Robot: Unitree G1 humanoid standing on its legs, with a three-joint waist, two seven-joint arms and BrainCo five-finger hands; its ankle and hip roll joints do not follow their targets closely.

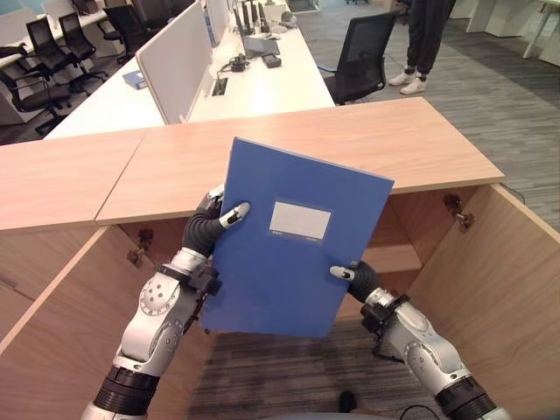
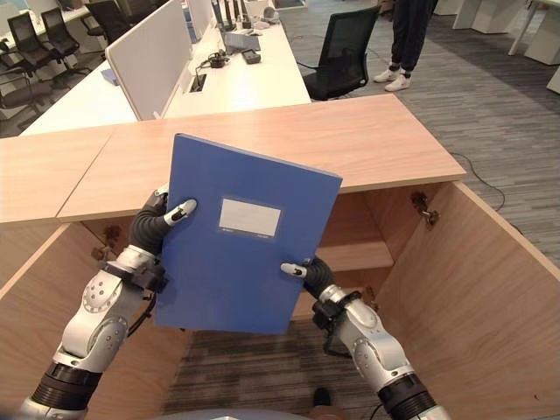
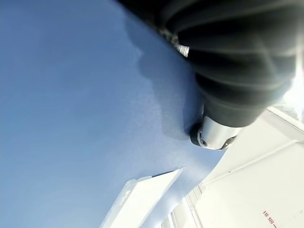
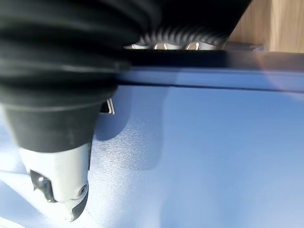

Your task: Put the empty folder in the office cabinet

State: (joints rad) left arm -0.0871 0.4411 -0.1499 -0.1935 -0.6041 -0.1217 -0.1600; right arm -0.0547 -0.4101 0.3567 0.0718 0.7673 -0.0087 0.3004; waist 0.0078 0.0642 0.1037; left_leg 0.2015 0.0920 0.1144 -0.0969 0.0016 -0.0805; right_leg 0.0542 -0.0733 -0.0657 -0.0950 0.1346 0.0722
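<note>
the left hand holds the blue folder (image 1: 297, 241), tilted before the open cabinet (image 1: 490, 289): left hand (image 1: 210, 226) at its left edge, right hand (image 1: 357, 278) open at its right. the right wrist view shows fingers (image 4: 164, 45) behind. the doors stand wide.

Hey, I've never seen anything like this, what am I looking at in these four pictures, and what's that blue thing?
A two-armed humanoid robot stands at an open wooden office cabinet. The two wide pictures come from cameras in its head, looking down. The two close-ups come from cameras on its wrists, so they look strange. The blue thing is a folder, held upright in front of the cabinet opening. The left hand grips its left edge, thumb on the front; the right hand is open at its right edge. The cabinet's top is bare. Behind are desks, an office chair and a person's legs.
</note>
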